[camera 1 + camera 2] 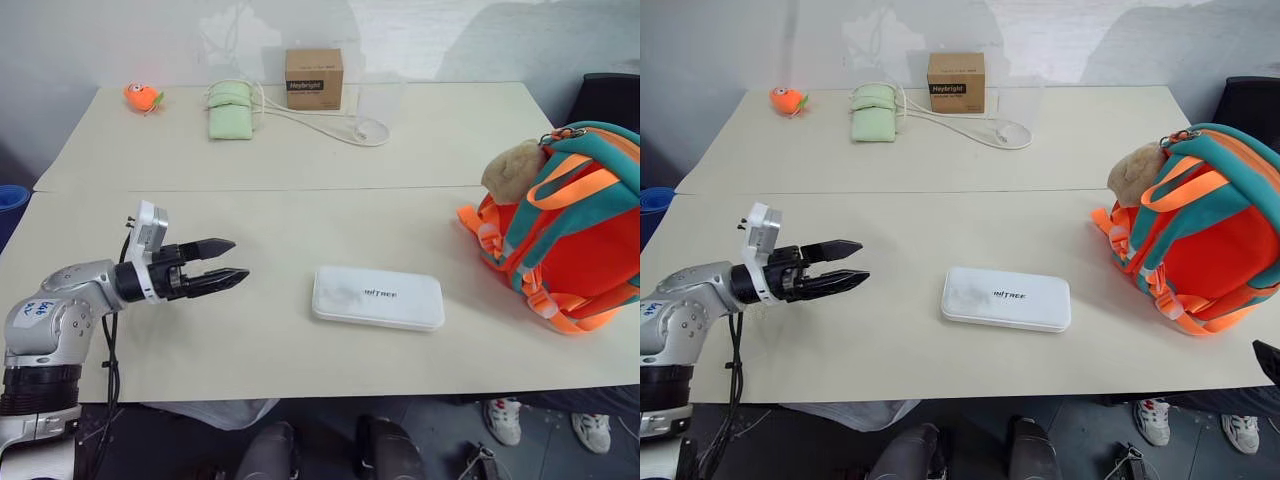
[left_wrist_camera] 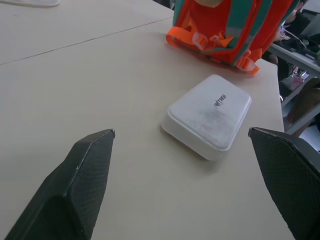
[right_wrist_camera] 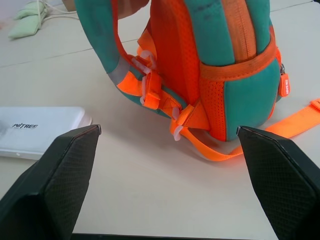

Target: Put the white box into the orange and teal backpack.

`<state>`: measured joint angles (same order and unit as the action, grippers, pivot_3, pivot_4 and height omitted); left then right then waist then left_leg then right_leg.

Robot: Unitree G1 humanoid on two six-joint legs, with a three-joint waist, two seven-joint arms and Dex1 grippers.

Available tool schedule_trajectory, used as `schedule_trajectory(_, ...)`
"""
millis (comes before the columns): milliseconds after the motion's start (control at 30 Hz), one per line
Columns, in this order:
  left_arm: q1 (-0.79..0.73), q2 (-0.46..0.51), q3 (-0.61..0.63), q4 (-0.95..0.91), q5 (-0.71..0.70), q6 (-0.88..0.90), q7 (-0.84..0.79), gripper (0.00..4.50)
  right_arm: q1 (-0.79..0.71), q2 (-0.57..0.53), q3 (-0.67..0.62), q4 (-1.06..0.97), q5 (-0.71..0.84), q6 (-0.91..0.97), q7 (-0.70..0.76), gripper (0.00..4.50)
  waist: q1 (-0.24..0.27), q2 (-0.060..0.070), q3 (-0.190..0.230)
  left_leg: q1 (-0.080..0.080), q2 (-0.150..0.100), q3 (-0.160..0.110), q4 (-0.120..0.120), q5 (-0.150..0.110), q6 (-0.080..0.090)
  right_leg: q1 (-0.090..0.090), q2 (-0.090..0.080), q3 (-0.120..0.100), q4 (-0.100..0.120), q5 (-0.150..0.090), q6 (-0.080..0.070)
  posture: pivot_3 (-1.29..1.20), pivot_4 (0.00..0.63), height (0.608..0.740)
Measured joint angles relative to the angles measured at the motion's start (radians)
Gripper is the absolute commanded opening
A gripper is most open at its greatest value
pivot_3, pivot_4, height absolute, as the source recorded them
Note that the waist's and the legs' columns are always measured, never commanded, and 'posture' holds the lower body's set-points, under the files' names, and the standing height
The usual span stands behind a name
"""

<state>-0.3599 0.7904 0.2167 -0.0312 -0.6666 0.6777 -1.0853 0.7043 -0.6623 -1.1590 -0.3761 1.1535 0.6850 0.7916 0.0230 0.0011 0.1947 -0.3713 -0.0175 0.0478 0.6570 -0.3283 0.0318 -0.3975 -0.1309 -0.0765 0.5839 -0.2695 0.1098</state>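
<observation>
- Left gripper (image 1: pixel 232 265) hovers over the table (image 1: pixel 300 215), fingers spread, grasping nothing.
- White box (image 1: pixel 378 297) lies flat ahead of those fingertips, apart from them.
- Right gripper (image 3: pixel 167 132) released; orange and teal backpack (image 3: pixel 220 65) stands just beyond its fingers.

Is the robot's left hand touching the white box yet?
Apart. In the left eye view, bare table separates the open left gripper from the white box.

silver left arm (image 1: pixel 55 315), black cable, white wrist camera, black textured jaws.

White box (image 1: pixel 378 297) with dark lettering; orange backpack (image 1: pixel 570 235) with teal trim.
</observation>
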Motion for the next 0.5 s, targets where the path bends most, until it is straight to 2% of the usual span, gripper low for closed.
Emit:
schedule_trajectory(133,0.012,0.009,-0.015,0.005,0.034,-0.031,-0.007,4.5,0.0,0.0,0.0,-0.015,0.0,0.0,-0.005,4.46,0.002,0.0,0.0,0.0,0.0,0.0,0.0,-0.002,0.004,0.0,0.0,0.0,0.0,0.0,0.0,0.0,0.15,0.74)
schedule_trajectory(500,0.004,0.01,-0.032,0.013,0.069,-0.048,0.001,4.5,-0.022,0.0,0.024,-0.033,-0.005,0.0,-0.048,4.46,0.002,0.0,0.0,0.0,0.0,0.0,0.0,-0.002,0.003,0.0,0.0,0.001,0.0,0.0,0.0,0.0,0.15,0.74)
